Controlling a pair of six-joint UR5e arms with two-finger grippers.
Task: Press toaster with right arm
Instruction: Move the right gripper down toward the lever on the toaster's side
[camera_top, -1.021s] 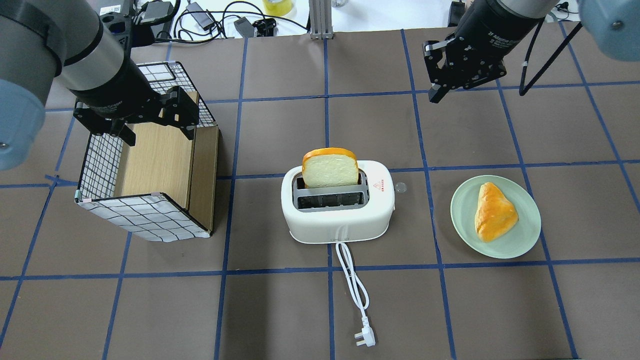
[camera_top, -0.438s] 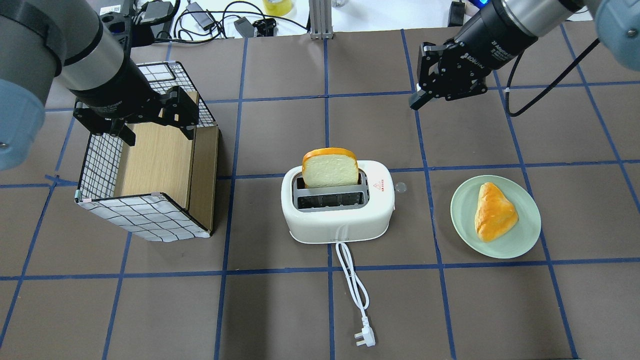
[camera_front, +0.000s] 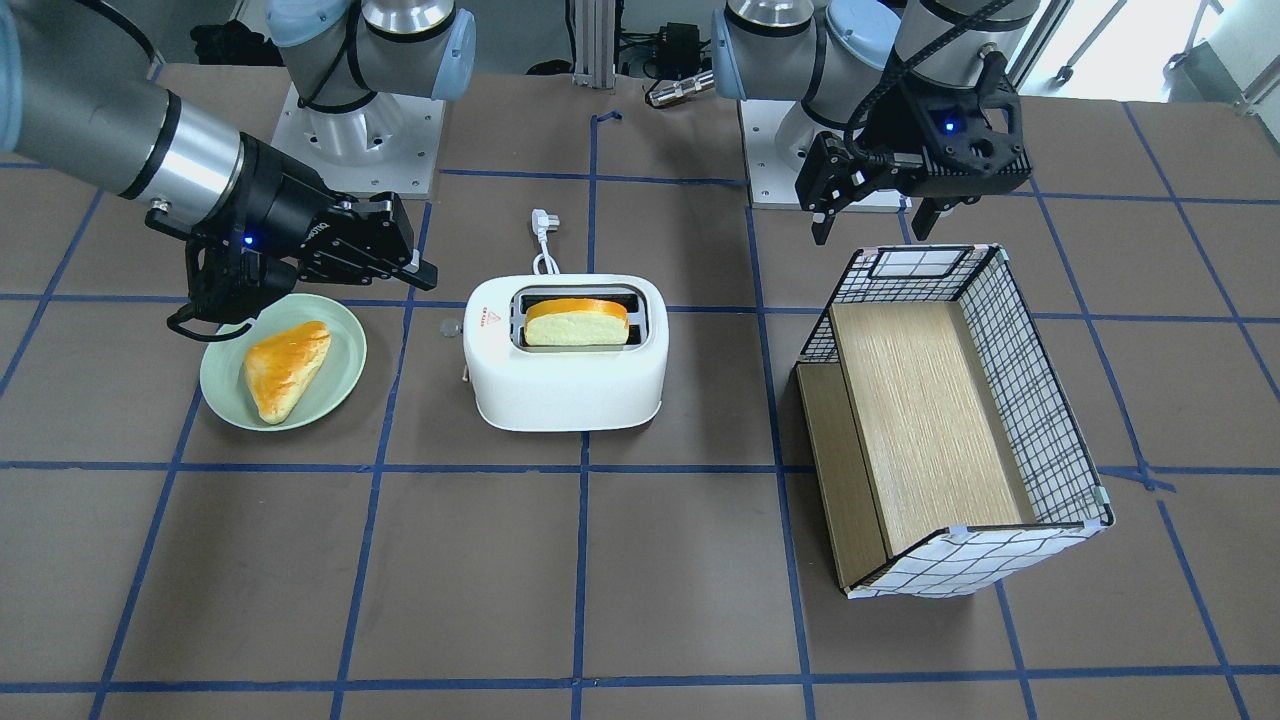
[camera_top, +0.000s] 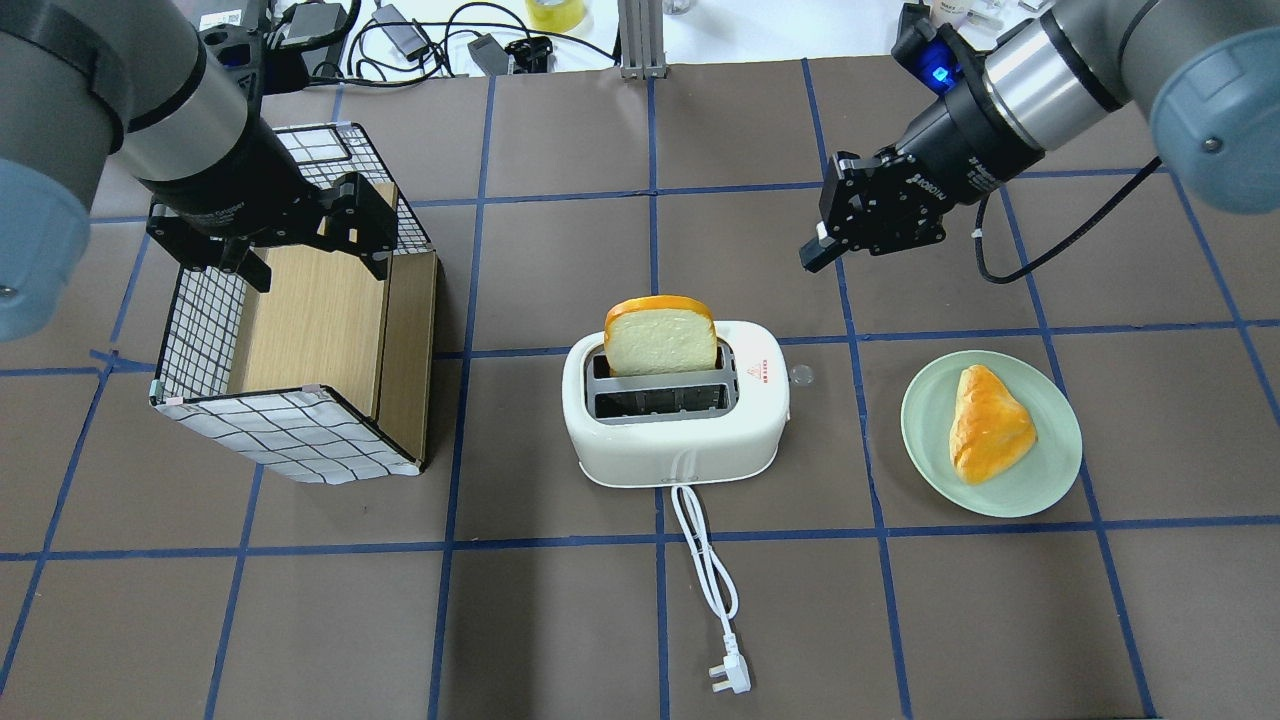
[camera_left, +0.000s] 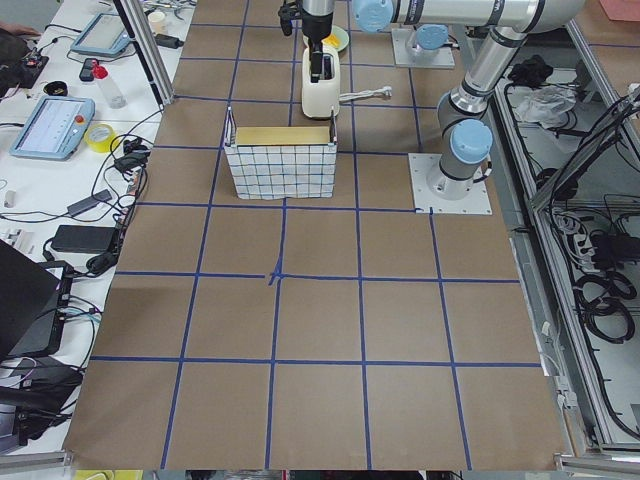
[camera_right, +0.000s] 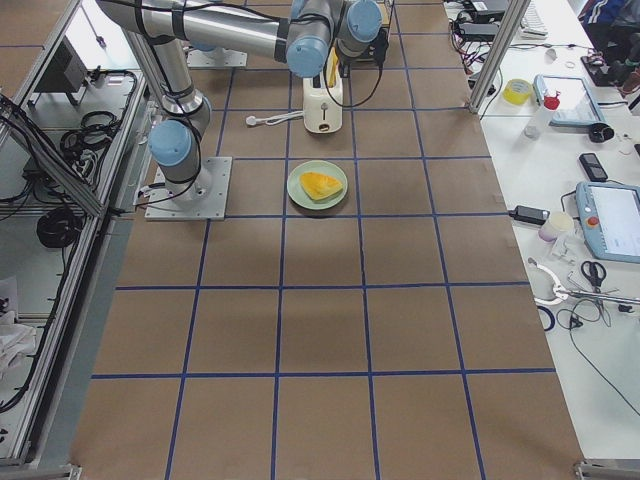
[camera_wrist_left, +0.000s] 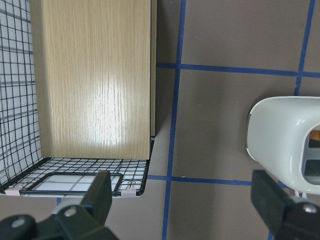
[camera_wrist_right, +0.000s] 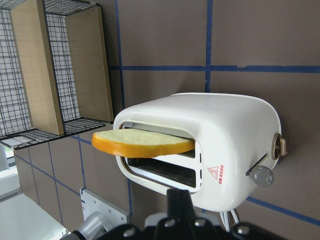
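Note:
The white toaster (camera_top: 680, 425) stands mid-table with a bread slice (camera_top: 660, 340) upright in its far slot. Its lever with a clear knob (camera_top: 800, 376) sticks out of the right end. It also shows in the front view (camera_front: 565, 385) and the right wrist view (camera_wrist_right: 235, 125), where the lever knob (camera_wrist_right: 262, 176) is plain. My right gripper (camera_top: 815, 255) is shut and empty, tilted, hovering beyond and to the right of the toaster, apart from it; in the front view it (camera_front: 425, 275) hangs by the plate. My left gripper (camera_top: 315, 255) is open and empty above the basket.
A wire basket with a wooden floor (camera_top: 280, 435) lies left of the toaster. A green plate (camera_top: 930, 445) with a golden pastry (camera_top: 988, 422) sits to the right. The toaster's white cord and plug (camera_top: 725, 677) trail toward the near edge.
My right gripper has swung left and come down toward the toaster's right end, tilting over. The left arm, toaster and bread have not moved.

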